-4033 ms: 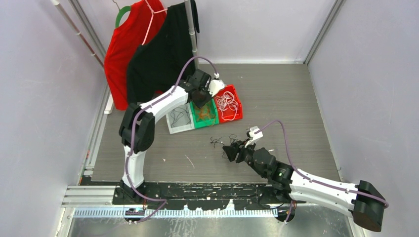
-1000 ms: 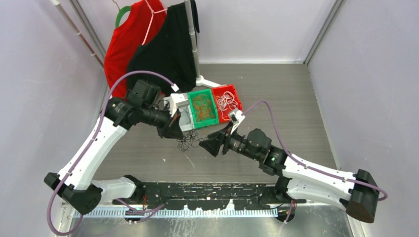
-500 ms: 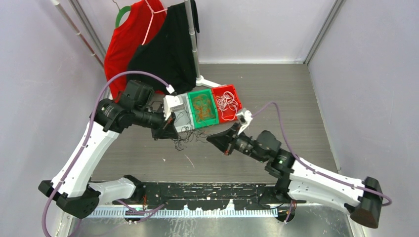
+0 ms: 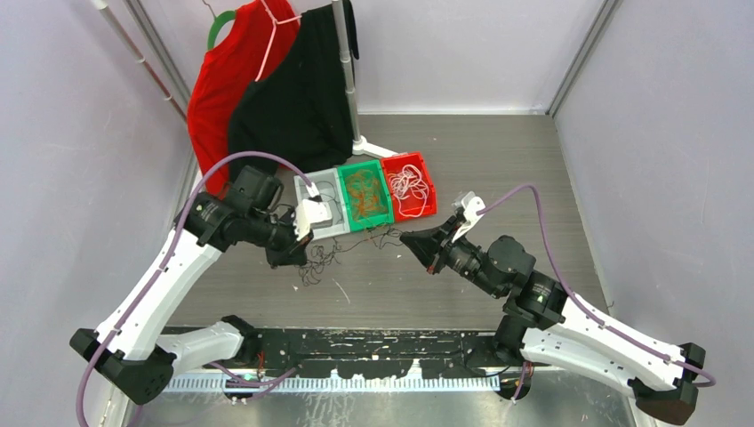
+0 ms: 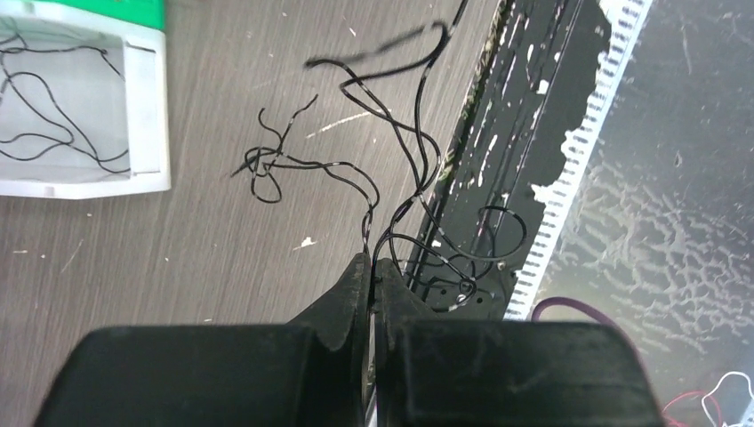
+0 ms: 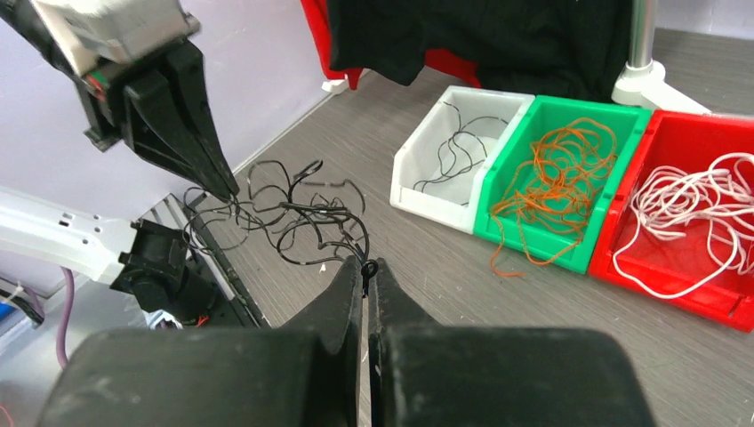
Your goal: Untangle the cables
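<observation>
A snarl of thin black cables (image 4: 342,249) hangs stretched between my two grippers above the table; it also shows in the right wrist view (image 6: 298,213) and the left wrist view (image 5: 391,191). My left gripper (image 4: 300,258) is shut on one end of it (image 5: 372,264). My right gripper (image 4: 407,238) is shut on the other end (image 6: 366,267). Orange cables (image 6: 556,173) lie in the green bin (image 4: 384,216), white cables (image 6: 711,213) in the red bin (image 4: 430,186), a black cable (image 6: 458,156) in the white bin (image 4: 303,184).
A stand (image 4: 345,62) with a red shirt (image 4: 233,76) and a black shirt (image 4: 298,93) is at the back left, its base (image 6: 647,84) behind the bins. The black rail (image 4: 373,342) runs along the near table edge. Walls close both sides.
My right gripper has moved right and back, my left gripper slightly toward the near edge. The black cables have been pulled out longer between them.
</observation>
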Available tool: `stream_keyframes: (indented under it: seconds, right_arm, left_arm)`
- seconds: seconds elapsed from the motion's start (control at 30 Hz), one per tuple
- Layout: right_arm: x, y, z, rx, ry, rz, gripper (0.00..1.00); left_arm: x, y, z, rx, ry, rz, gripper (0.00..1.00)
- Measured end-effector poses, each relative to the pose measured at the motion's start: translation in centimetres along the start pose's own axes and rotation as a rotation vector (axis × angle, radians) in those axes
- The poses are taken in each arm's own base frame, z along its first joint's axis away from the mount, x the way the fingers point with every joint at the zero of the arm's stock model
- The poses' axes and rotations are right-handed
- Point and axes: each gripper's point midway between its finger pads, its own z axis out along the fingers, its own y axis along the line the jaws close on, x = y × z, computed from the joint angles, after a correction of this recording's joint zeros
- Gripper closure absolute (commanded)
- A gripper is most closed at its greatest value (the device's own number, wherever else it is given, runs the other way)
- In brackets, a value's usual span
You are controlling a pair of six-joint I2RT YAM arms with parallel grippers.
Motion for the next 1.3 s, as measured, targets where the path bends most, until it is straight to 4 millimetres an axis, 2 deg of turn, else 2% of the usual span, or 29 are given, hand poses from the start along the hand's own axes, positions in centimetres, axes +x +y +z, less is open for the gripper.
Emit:
stream_keyframes:
  seconds: [0.1, 0.13, 0.17, 0.23, 0.27, 0.3, 0.33, 0.4, 0.57, 0.7, 0.93, 1.0, 1.1, 1.3]
  right_arm:
    - [-0.6, 0.4, 0.0, -0.011, 0.012, -0.027, 0.99]
    - [-0.8, 0.7, 0.1, -0.022, 0.018, -0.033, 0.99]
    - [-1.1, 1.0, 0.2, -0.034, 0.022, -0.039, 0.99]
    - [-1.4, 1.6, 0.4, -0.059, 0.030, -0.045, 0.99]
    - [-1.4, 1.9, 0.5, -0.072, 0.038, -0.046, 0.99]
    - [-1.5, 2.3, 0.6, -0.085, 0.044, -0.046, 0.99]
    - [-1.6, 2.6, 0.7, -0.098, 0.050, -0.046, 0.99]
    - [-1.7, 3.4, 0.9, -0.133, 0.064, -0.044, 0.99]
    - [-2.0, 5.6, 1.9, -0.227, 0.109, -0.038, 0.99]
    - [-1.2, 6.8, 2.9, -0.283, 0.167, -0.029, 0.99]
    - [0.3, 7.8, 4.0, -0.333, 0.238, -0.023, 0.99]
    - [0.8, 7.9, 4.4, -0.341, 0.253, -0.021, 0.99]
    - [1.6, 8.0, 4.9, -0.355, 0.275, -0.017, 0.99]
    - [2.0, 8.7, 5.9, -0.382, 0.289, -0.004, 0.99]
  left_arm:
    - [1.1, -0.1, 0.6, 0.010, 0.027, 0.002, 0.89]
    - [1.4, -0.2, 0.8, 0.014, 0.032, -0.002, 0.84]
    - [1.6, -0.2, 0.9, 0.015, 0.033, -0.007, 0.72]
    - [1.8, -0.3, 1.0, 0.009, 0.025, -0.011, 0.27]
    - [1.9, -0.3, 1.1, 0.004, 0.016, -0.011, 0.13]
    - [1.9, -0.4, 1.1, -0.002, 0.006, -0.015, 0.07]
    - [2.1, -0.6, 1.0, -0.009, -0.005, -0.023, 0.04]
    - [2.1, -0.8, 0.7, -0.027, -0.029, -0.026, 0.02]
    - [0.6, -1.1, -0.7, -0.064, -0.112, 0.003, 0.00]
    - [-1.9, -1.4, -2.1, -0.063, -0.200, 0.053, 0.00]
    - [-6.6, -1.5, -3.9, -0.040, -0.335, 0.118, 0.00]
    - [-7.8, -1.8, -3.9, -0.003, -0.359, 0.112, 0.00]
    - [-8.6, -2.0, -2.8, 0.057, -0.359, 0.101, 0.04]
    - [-8.9, -3.1, -1.3, 0.134, -0.329, 0.125, 0.23]
